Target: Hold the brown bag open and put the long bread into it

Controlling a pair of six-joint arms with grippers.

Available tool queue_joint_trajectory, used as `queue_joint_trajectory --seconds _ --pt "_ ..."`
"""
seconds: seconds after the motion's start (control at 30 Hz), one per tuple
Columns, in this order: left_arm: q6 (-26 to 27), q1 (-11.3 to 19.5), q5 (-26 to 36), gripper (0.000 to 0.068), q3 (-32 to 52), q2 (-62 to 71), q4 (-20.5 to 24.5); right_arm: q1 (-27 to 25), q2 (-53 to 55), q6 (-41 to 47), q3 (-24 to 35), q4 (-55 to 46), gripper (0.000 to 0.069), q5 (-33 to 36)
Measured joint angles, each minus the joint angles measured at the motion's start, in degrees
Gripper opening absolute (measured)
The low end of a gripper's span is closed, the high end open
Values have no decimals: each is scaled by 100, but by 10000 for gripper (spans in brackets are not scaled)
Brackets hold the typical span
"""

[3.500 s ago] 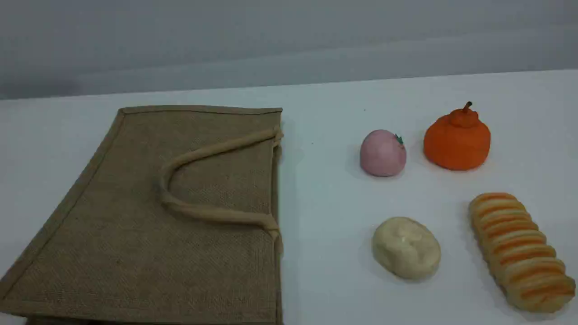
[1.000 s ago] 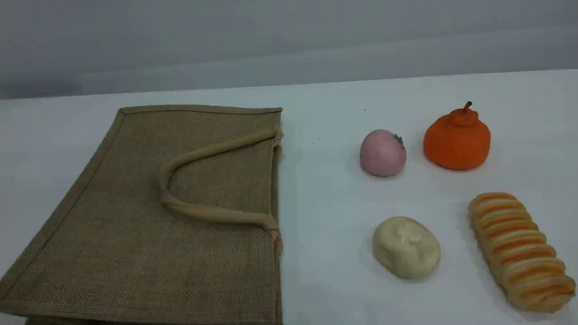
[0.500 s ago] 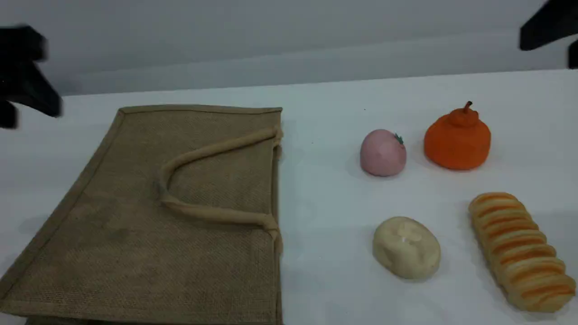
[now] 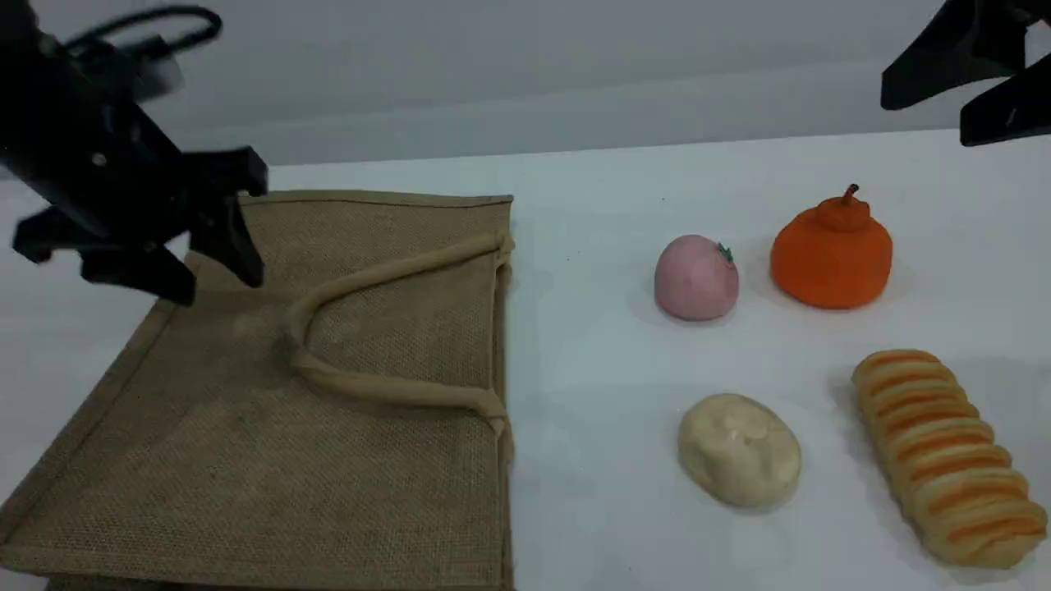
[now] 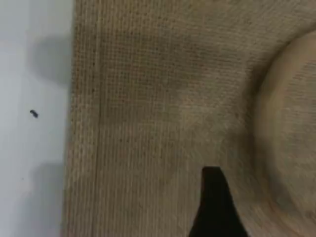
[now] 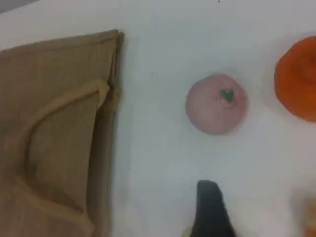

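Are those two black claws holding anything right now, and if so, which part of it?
Nothing is held. The left gripper hangs open above the brown bag; the right gripper is open in the air.

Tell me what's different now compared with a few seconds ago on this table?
Both arms have come into view. The left gripper has swung in over the far left corner of the brown bag, jaws open and empty. The right gripper has come in at the upper right, also open, above the orange fruit. Nothing has been grabbed. The bag, long bread, pink fruit and pale bun lie unmoved.
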Motion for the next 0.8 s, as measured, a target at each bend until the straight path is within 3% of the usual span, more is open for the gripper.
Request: queue_joint_trajectory --seconds 0.8 --pt "-162 -341 -224 420 -176 424 6 0 -5 -216 5 231 405 -18"
